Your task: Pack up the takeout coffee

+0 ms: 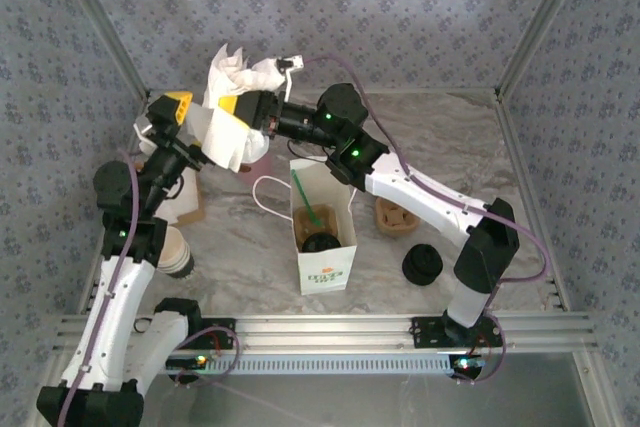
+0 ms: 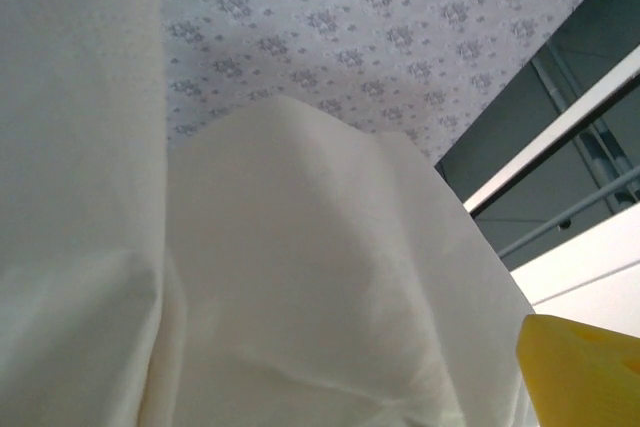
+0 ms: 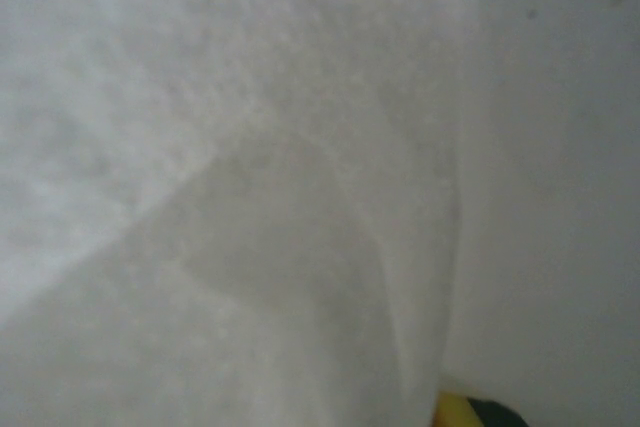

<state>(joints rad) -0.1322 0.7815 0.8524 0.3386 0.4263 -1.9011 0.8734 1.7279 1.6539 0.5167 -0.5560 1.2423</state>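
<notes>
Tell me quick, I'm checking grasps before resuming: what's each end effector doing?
Left end effector: open, beside the white paper.
Right end effector: closed, apparently pinching the white paper.

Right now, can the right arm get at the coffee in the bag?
Probably not yet. The coffee sits in the open bag, clear from above, but the right jaws are shut on paper at the far left, so they would have to let go first.

White arms w/ black joints, purple cables, yellow gripper fingers.
</notes>
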